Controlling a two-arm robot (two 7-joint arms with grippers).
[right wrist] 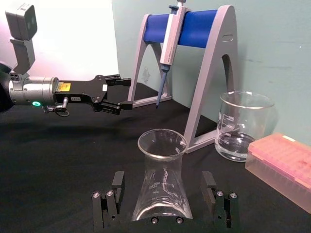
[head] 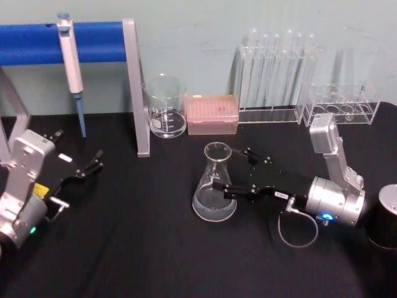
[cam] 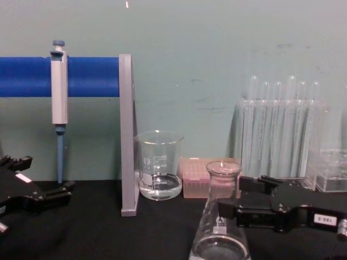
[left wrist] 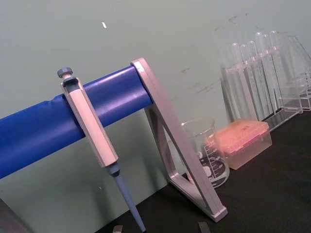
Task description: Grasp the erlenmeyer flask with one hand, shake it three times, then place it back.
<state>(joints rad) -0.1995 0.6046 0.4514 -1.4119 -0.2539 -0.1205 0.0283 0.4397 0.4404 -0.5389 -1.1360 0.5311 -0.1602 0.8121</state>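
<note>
Glass flask [right wrist: 163, 196], right end effector [right wrist: 163, 178] astride (unclamped)

Right gripper [head: 228, 171]: low over table, arm reaching in from right, silver wrist [head: 329, 202] behind pincer, forearm rising beyond it. Jaws spread wide, level. Left gripper [head: 93, 162]: well apart, far to left of right pincer, low, pointing forward and right, jaws parted, arm parked.

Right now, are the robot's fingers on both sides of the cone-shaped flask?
Yes, the right gripper's fingers flank the erlenmeyer flask, one on each side.
</note>
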